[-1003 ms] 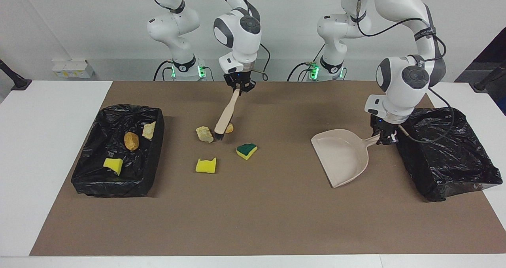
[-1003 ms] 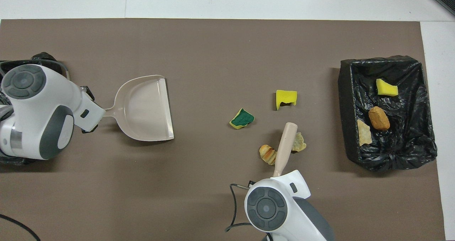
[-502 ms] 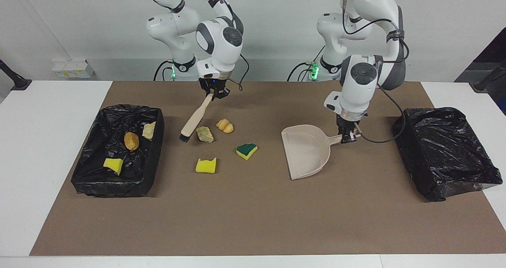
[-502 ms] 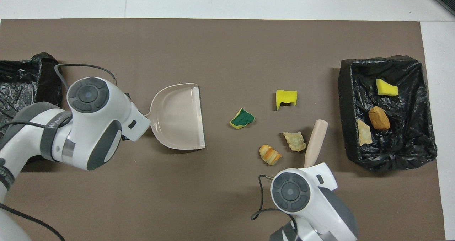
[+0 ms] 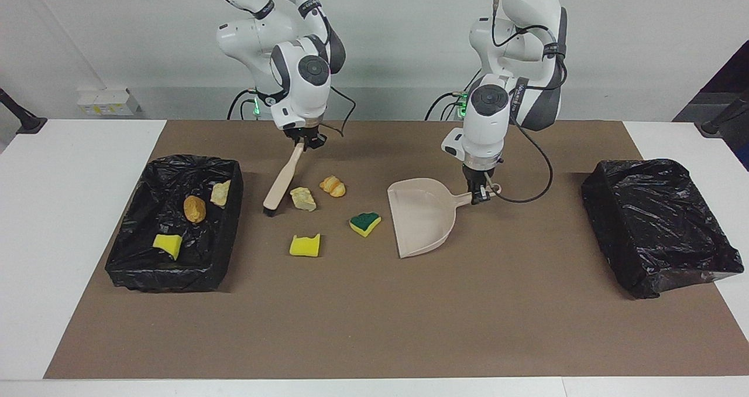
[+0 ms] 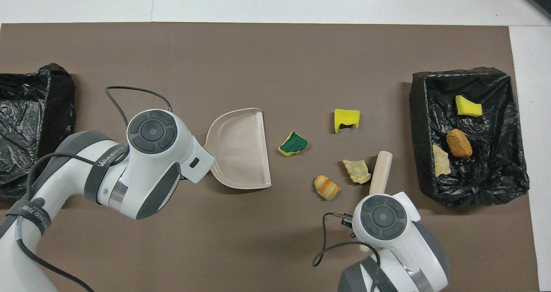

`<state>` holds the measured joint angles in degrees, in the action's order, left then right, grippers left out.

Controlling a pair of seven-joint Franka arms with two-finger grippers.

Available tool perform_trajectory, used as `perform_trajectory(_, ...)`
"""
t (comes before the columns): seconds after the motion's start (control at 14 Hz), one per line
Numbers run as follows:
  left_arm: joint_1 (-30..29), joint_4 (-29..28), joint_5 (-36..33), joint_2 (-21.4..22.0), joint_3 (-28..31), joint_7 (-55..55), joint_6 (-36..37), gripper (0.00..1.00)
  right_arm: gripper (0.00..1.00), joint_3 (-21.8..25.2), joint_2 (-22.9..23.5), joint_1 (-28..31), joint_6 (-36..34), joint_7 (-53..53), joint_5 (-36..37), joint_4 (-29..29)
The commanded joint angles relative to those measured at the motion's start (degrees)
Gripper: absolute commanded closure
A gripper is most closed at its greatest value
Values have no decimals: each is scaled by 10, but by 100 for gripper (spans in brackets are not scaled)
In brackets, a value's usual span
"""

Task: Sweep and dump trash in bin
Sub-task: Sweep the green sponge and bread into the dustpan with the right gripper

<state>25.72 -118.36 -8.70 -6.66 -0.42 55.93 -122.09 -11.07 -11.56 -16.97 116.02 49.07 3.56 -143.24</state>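
Loose trash lies mid-mat: a pale tan lump (image 5: 303,198) (image 6: 357,171), an orange bread lump (image 5: 332,186) (image 6: 327,187), a green-topped sponge (image 5: 365,223) (image 6: 293,143) and a yellow sponge bit (image 5: 305,245) (image 6: 346,119). My right gripper (image 5: 304,140) is shut on the handle of a beige brush (image 5: 284,177) (image 6: 379,171). Its bristles are down by the mat beside the pale lump, on the side of the bin (image 5: 193,161) (image 6: 415,132) at the right arm's end. My left gripper (image 5: 480,197) is shut on the handle of the beige dustpan (image 5: 424,215) (image 6: 241,147), whose mouth faces the green-topped sponge.
The bin at the right arm's end holds three scraps: a yellow bit (image 5: 168,243), a brown lump (image 5: 194,208) and a pale piece (image 5: 220,192). A second black-lined bin (image 5: 661,227) (image 6: 26,119) stands at the left arm's end. A brown mat (image 5: 374,327) covers the table.
My left arm has carried the dustpan from beside the second bin to the middle, close to the green-topped sponge. My right arm swung the brush across the lumps toward the right arm's end.
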Motion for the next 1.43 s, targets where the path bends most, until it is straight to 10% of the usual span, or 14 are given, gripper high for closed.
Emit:
perform_trajectory(0.0, 27, -24, -10, 20, 8, -12, -1, 100, 100, -5, 10, -17, 46, -33, -51, -12)
perform_trajectory(0.57, 61, -28, -10, 13, 8, -15, -10, 100, 100, -7, 89, -104, 134, -21, -213, 65)
perform_trajectory(1.36, 42, -41, -6, 13, 8, 4, -54, 100, 100, -9, 96, -188, 162, -29, -220, 123)
